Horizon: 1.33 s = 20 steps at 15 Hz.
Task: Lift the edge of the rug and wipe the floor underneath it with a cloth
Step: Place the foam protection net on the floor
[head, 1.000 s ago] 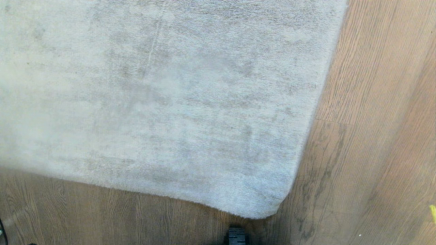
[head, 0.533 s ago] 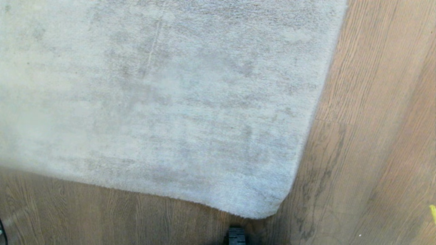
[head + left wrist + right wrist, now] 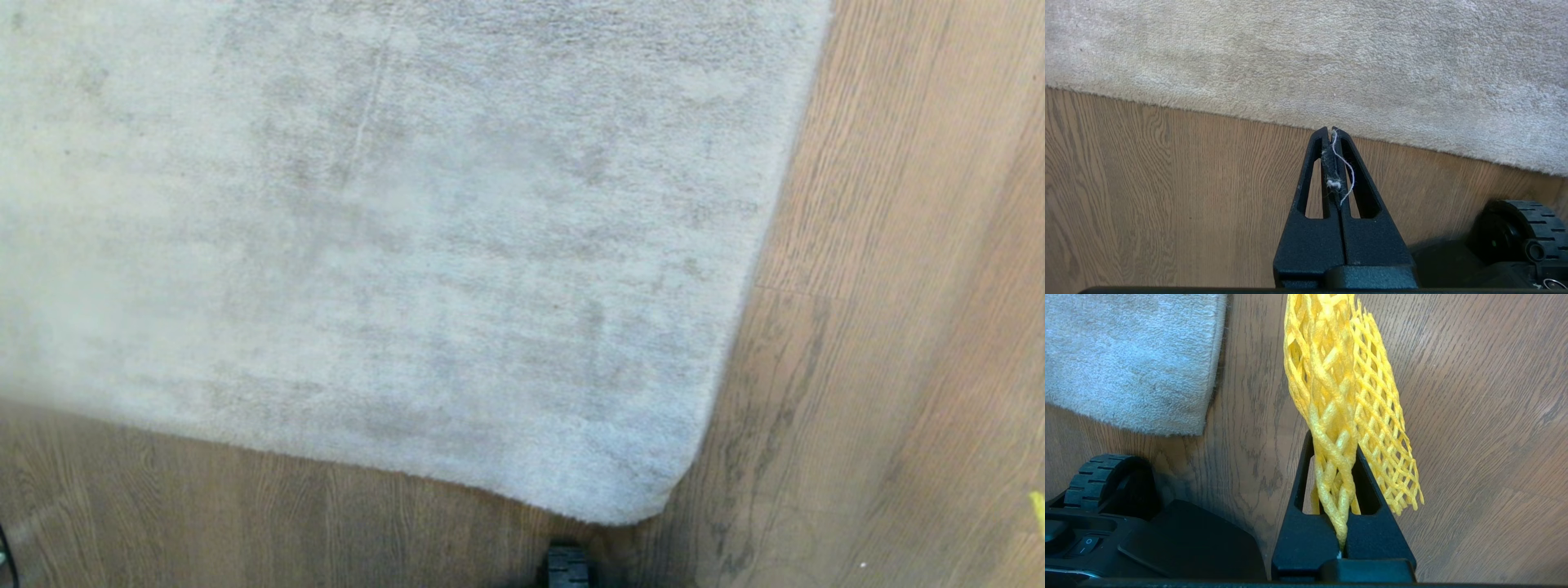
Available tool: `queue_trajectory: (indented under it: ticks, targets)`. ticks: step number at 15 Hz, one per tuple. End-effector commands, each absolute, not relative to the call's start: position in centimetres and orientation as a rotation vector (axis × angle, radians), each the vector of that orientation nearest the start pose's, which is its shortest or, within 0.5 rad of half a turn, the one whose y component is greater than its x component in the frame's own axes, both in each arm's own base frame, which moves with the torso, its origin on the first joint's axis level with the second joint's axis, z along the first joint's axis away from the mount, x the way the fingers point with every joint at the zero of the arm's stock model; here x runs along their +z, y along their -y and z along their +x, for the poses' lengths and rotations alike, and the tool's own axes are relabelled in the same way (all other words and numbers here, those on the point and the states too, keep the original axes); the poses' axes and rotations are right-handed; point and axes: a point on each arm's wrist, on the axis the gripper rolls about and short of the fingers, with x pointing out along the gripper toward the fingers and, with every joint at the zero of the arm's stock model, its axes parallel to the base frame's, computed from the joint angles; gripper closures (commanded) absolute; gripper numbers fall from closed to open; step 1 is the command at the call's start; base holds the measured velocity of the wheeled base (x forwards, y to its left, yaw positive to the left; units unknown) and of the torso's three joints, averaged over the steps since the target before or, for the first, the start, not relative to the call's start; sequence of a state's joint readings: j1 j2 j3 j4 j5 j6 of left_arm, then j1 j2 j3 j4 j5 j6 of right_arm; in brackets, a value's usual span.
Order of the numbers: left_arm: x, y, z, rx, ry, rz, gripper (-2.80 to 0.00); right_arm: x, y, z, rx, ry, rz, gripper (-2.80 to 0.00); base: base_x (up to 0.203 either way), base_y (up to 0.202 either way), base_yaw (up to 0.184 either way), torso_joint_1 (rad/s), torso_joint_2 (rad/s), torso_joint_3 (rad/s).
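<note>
Two claws are waiting: the left gripper (image 3: 1331, 132), clenched empty, is pointing at the rug edge (image 3: 1306, 122) just ahead; the right gripper (image 3: 1335, 445) is grasping the cloth (image 3: 1347, 396).

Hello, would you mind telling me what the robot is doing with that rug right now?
It is set to wipe under the rug. The right gripper is shut on the yellow mesh cloth, held above the wood floor beside the rug's corner. The left gripper is shut and empty, apart from stray fibres, near the rug edge. The rug lies flat; nothing is lifted yet.
</note>
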State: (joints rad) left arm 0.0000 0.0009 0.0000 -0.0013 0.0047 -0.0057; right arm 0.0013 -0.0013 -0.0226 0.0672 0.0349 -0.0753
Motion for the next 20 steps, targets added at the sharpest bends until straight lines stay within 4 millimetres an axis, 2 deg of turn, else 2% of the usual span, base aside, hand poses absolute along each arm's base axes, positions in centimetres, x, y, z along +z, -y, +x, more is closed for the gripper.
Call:
queue_trajectory:
  ticks: [1,20]
  targets:
    - [7.58,-0.01,-2.28,0.005,0.003,-0.007,0.0,7.48,-0.08,-2.46,0.038,-0.043,-0.076,0.0,0.0,0.0,0.0,0.0,0.0,0.0]
    - [7.58,-0.01,-2.28,0.005,0.003,-0.009,0.0,7.46,-0.08,-2.46,0.039,-0.044,-0.076,0.0,0.0,0.0,0.0,0.0,0.0,0.0]
